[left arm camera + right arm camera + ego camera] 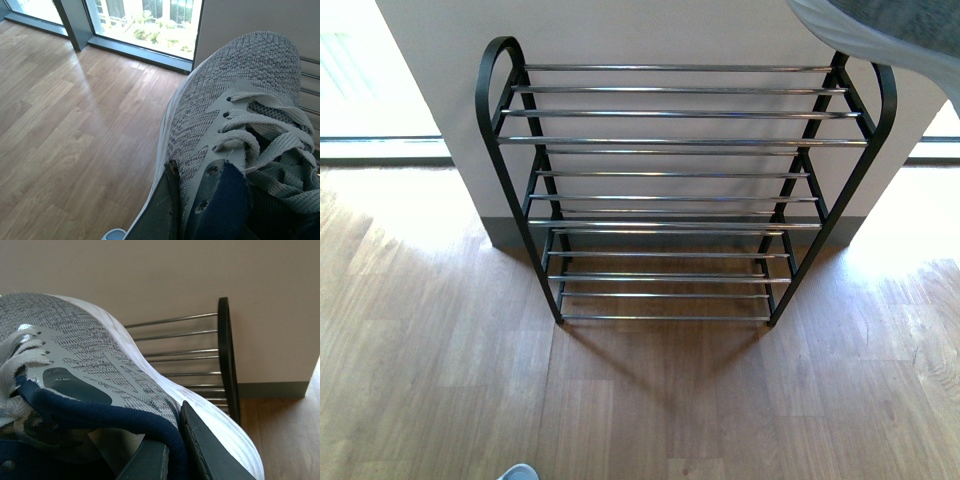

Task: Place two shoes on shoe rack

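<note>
On the shoe rack (pixel 665 140), 4 bare tiers: 0 of 2 placed. Your left gripper (pixel 195 200) clamps 1 grey knit sneaker (pixel 235 85) beside the rack; your right gripper (pixel 175 440) clamps the other sneaker (pixel 90 340) near its top right corner.

1. Shoe rack (pixel 680 114): black frame, chrome bars.
2. Sneaker (pixel 220 115): mottled grey knit, pale grey laces, navy collar.
3. Other sneaker (pixel 90 350): same grey knit (dark slate side mark), white sole, navy collar.
4. Floor (pixel 620 400): light brown woodgrain.
</note>
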Controlling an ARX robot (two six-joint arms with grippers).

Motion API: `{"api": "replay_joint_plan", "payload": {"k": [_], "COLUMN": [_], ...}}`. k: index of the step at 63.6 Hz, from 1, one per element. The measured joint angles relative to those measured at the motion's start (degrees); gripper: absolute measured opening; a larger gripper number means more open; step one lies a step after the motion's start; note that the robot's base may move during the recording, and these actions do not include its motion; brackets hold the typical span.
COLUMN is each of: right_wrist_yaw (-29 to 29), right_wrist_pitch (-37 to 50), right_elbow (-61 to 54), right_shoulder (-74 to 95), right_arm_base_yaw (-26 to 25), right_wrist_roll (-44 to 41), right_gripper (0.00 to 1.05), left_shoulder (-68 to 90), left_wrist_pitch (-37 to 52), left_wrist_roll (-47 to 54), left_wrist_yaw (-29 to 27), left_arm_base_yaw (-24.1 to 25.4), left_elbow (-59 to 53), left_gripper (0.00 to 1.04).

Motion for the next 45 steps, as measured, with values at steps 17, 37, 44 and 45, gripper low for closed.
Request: {"api": "replay_joint_plan", "payload": {"k": [17, 37, 44, 45], "right_wrist_yaw": [25.77, 45.48, 48.59, 48.83], "right_wrist_pitch": [-12.44, -24.76, -28.61, -28.92], "right_elbow": [23.04, 40.22, 44.83, 45.27], "right_shoulder": [17.55, 35.39, 39.10, 39.41], "right_arm_base_yaw": [16.85, 21.68, 21.66, 21.66], "right_wrist_roll": [12.81, 24.68, 27.63, 27.71], "right_gripper": [0.04, 0.04, 0.04, 0.04], "left_shoulder": [0.00, 0.00, 0.00, 0.00], "left_wrist_pitch": [0.00, 0.00, 0.00, 0.00], "left_wrist_roll": [0.00, 0.00, 0.00, 0.00], "left_wrist_yaw": [0.02, 0.00, 0.00, 0.00], "left_arm_base_yaw": [0.00, 0.00, 0.00, 0.00], "left_elbow": [0.00, 0.00, 0.00, 0.00], "left_gripper": [0.02, 0.02, 0.02, 0.02]}}
